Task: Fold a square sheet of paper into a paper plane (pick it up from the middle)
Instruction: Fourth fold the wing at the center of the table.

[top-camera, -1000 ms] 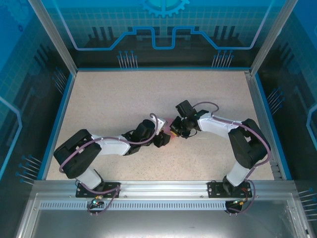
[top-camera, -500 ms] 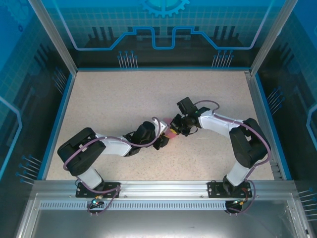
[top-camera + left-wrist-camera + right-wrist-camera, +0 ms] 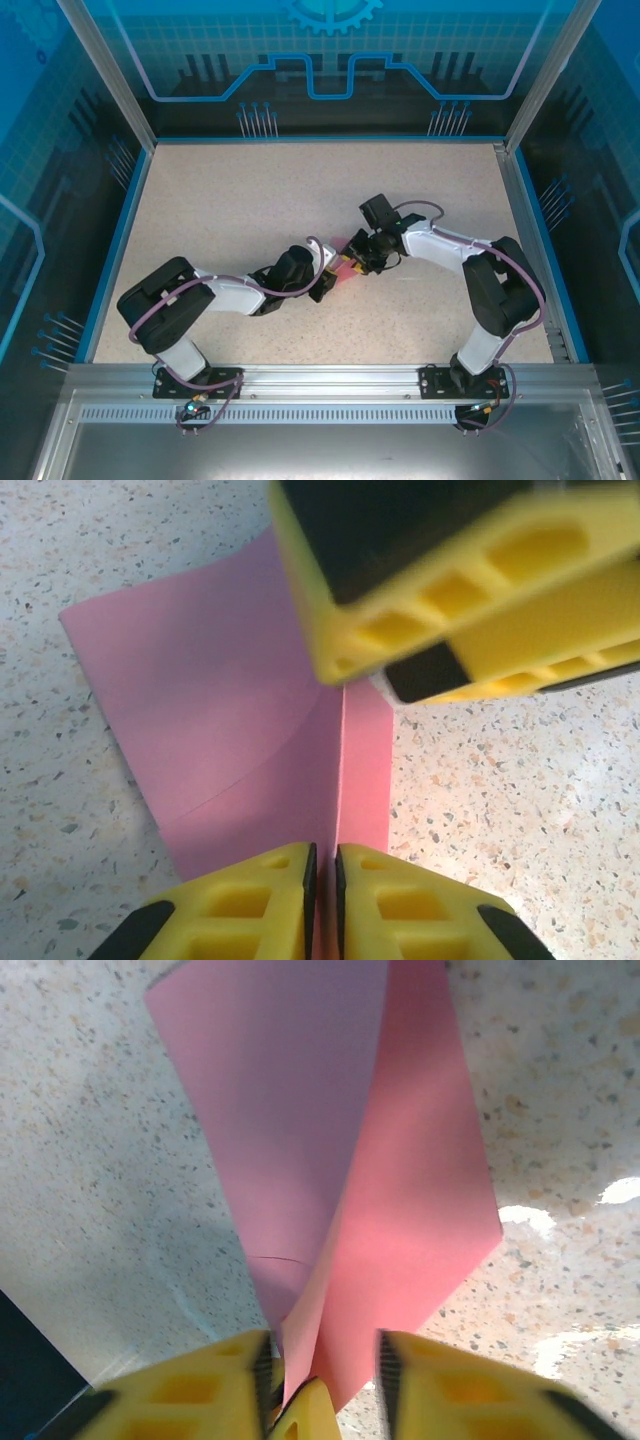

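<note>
Left claw [image 3: 322, 865] has pinched the paper plane [image 3: 220, 700] (centre crease); right claw [image 3: 325, 1360] loosened.

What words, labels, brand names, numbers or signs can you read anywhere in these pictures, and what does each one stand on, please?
No words, labels, brand names or numbers can be read in these views.
On the blue back panel: a gear symbol and circuit-like lines, no lettering.
On the folded pink paper: plain, nothing printed.
On the speckled table: no markings.
</note>
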